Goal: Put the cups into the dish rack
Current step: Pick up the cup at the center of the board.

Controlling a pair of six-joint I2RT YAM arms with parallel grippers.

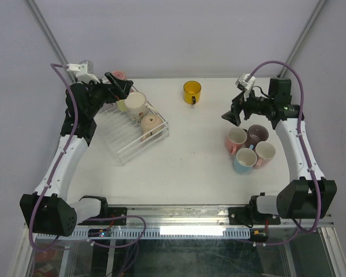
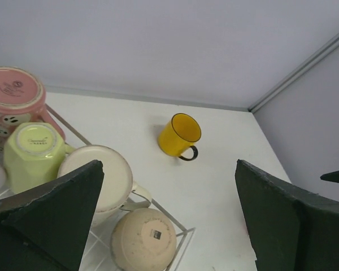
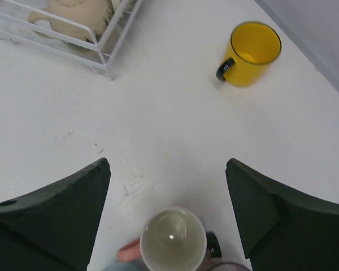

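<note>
Dish rack (image 1: 122,154) sits on the surface, left of centre, with five racked cups (image 1: 136,105) at its upper end. Yellow cup (image 1: 192,91) stands alone at top centre. Four loose cups (image 1: 249,148) cluster at right. Left gripper (image 1: 122,86) is over the rack, open and empty. Right gripper (image 1: 232,113) is just above the cluster, open and empty.

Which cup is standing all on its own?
The yellow cup with the dark handle, near the table's far edge. The others are in the rack or clustered near the right gripper.
</note>
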